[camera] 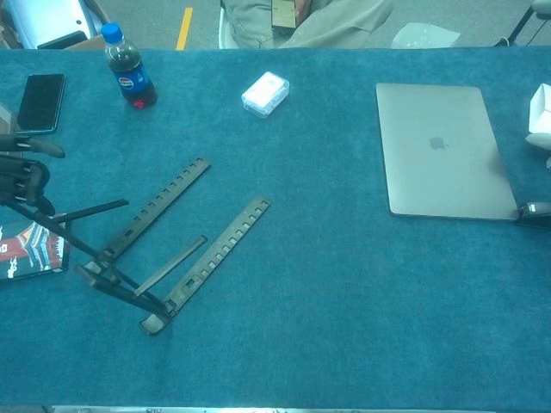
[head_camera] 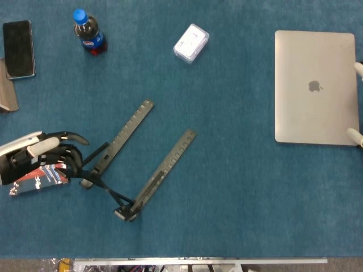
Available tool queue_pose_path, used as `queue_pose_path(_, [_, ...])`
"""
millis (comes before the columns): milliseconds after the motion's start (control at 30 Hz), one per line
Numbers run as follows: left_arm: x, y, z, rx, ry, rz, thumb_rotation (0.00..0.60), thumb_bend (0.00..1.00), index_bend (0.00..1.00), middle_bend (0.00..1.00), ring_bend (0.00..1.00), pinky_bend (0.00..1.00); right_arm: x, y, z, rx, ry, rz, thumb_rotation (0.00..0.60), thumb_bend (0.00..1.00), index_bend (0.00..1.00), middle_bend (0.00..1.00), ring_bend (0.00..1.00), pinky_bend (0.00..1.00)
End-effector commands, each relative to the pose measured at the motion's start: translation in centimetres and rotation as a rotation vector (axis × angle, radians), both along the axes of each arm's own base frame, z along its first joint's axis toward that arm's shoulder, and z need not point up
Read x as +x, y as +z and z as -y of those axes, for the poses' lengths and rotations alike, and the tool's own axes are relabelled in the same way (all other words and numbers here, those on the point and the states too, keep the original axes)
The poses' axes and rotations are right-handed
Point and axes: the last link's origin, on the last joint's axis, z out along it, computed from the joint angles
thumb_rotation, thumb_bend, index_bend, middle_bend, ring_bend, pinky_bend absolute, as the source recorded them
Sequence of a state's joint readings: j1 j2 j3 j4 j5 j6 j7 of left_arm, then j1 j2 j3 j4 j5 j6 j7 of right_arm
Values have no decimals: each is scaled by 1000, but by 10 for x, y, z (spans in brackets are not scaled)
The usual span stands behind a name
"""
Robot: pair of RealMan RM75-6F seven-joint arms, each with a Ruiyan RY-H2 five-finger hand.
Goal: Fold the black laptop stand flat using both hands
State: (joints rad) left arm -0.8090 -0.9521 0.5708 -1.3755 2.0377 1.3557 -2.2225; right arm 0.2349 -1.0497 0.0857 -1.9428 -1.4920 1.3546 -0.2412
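The black laptop stand (head_camera: 166, 163) lies left of centre on the blue table, its two slotted bars (camera: 219, 249) flat and pointing to the far right. Its thin upper frame (camera: 86, 254) still rises at a slant to the left. My left hand (head_camera: 41, 154) grips the raised end of that frame, fingers curled around it; in the chest view the left hand (camera: 21, 175) is at the left edge. Only pale parts of my right hand (head_camera: 355, 134) show at the right edge beside the laptop, and how its fingers (camera: 540, 120) stand is hidden.
A closed silver laptop (head_camera: 315, 88) lies at the right. A cola bottle (head_camera: 89, 33), a black phone (head_camera: 18, 48) and a small white box (head_camera: 191, 42) stand along the far side. A red-and-blue booklet (head_camera: 34, 180) lies under my left hand.
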Motion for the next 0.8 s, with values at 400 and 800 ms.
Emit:
queue_pose_path(400, [1, -13, -3, -36, -1, 15, 226, 251, 260, 438, 416, 300, -1, 1, -1, -4, -5, -3, 600, 94, 35, 112, 41, 145])
queue_pose_path(800, [4, -27, -11, -53, 8, 18, 217, 251, 259, 436, 404, 300, -4, 2, -2, -6, -15, -3, 600, 94, 35, 112, 42, 145])
